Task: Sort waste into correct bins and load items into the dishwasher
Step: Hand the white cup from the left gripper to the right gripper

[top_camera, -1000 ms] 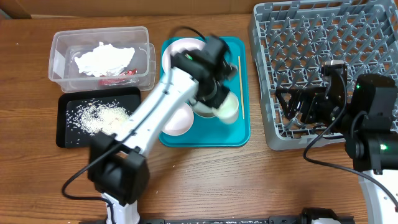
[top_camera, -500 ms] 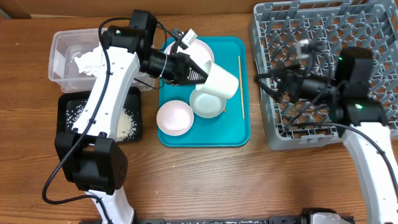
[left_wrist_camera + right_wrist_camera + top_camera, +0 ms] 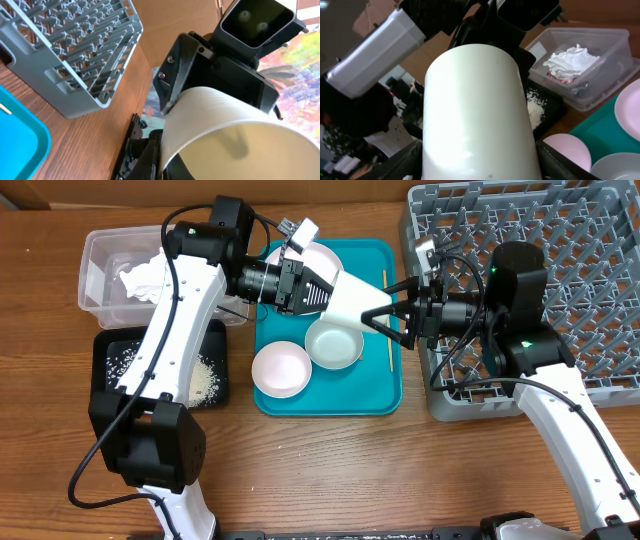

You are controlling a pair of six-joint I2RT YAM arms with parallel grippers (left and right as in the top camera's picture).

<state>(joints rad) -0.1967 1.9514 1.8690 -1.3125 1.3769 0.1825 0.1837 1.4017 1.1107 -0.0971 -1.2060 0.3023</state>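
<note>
The grey lattice dish rack (image 3: 520, 220) stands right of the teal tray (image 3: 370, 395). Above that tray's far half the small white cup (image 3: 350, 298), a smooth plastic cylinder, lies on its side. Its long axis runs left to right, hollow facing the left gripper (image 3: 318, 288), which pinches its wall. The right gripper (image 3: 385, 315) is spread either side of the cup's other end; whether it touches is unclear.
</note>
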